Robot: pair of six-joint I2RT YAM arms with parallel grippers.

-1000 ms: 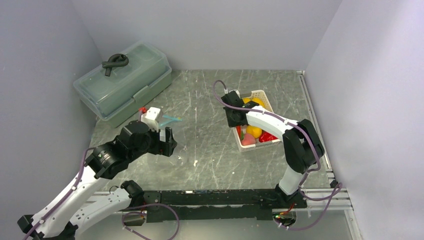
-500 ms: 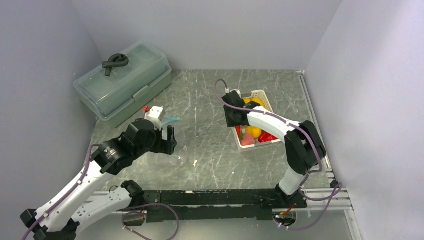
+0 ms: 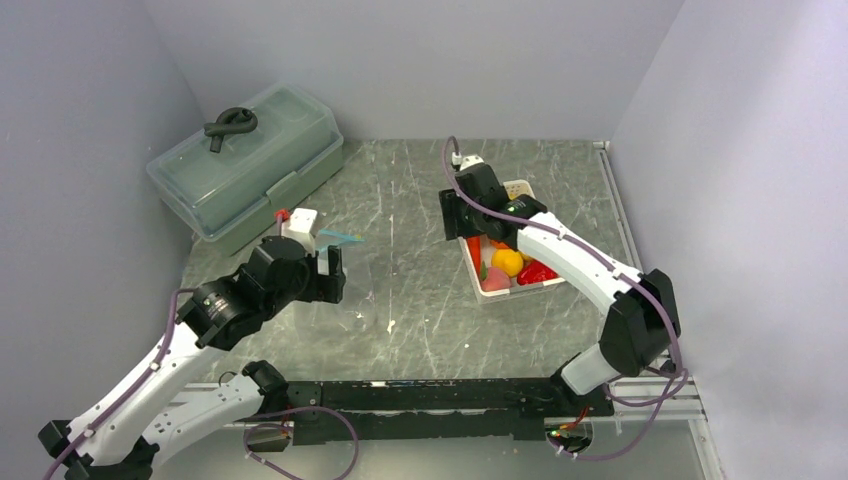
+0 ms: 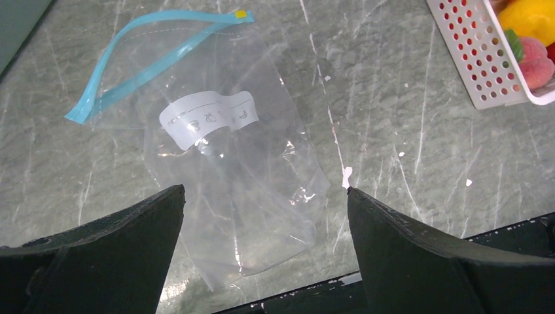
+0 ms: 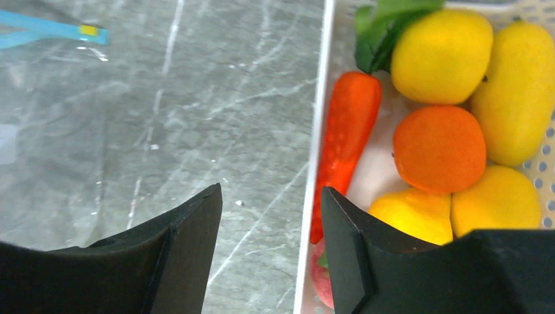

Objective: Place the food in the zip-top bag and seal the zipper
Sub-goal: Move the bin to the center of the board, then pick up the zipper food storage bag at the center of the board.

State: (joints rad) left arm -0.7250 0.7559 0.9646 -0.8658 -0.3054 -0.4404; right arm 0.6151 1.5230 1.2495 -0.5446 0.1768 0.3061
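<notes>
The zip-top bag point(image 4: 229, 163) lies flat on the marble table, clear, with a white label. Its teal zipper point(image 4: 150, 62) gapes at the far end, and a bit of the zipper point(image 3: 343, 238) shows past the left wrist. My left gripper point(image 4: 265, 190) hovers open above the bag's bottom end, holding nothing. The food sits in a white basket point(image 5: 319, 131): a carrot point(image 5: 347, 131), an orange point(image 5: 438, 147), a lemon point(image 5: 442, 55), a mango point(image 5: 517, 91) and a pink peach point(image 5: 321, 281). My right gripper point(image 5: 271, 188) is open and empty over the basket's left rim.
A large translucent lidded box point(image 3: 245, 165) with a black handle stands at the back left. The white basket point(image 3: 520, 292) is right of centre, with a red pepper point(image 3: 537, 272) in it. Grey walls close in three sides. A metal rail point(image 3: 430, 395) runs along the near edge.
My right gripper has opened from shut, and its wrist has lifted and swung toward the back of the table over the basket's left rim. The left arm has barely shifted.
</notes>
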